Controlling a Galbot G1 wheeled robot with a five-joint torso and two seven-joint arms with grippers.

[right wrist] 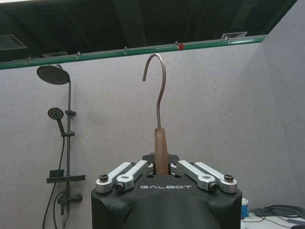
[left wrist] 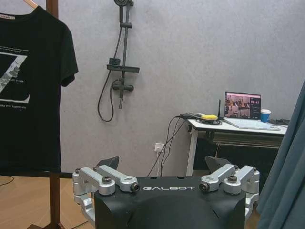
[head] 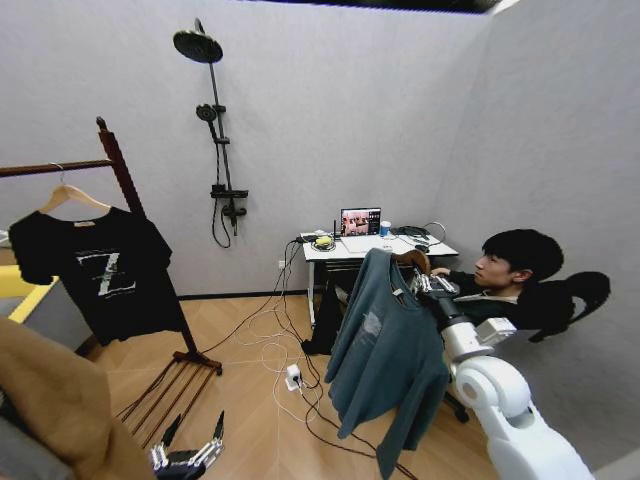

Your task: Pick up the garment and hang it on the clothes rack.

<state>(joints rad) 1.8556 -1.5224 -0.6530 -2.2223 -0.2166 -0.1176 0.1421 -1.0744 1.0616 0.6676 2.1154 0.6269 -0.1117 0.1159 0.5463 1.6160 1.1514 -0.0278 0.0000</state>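
A: Nearest is the right claw, clamped on the wooden hanger neck; the garment hangs in front of the desk

B: Risk?

A: The clothes rack stands well apart; swinging could twist the hanger out of the claw. Left claw low, spread apart, idle

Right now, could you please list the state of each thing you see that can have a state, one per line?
Dark teal-blue long-sleeved shirt: hanging on a wooden hanger, held in the air, not on the rack.
Right gripper: shut on the hanger's neck.
Left gripper: open, low, holding nothing.
Dark reddish-brown wooden clothes rack: upright, carrying a black T-shirt.
Laptop: open, screen lit.
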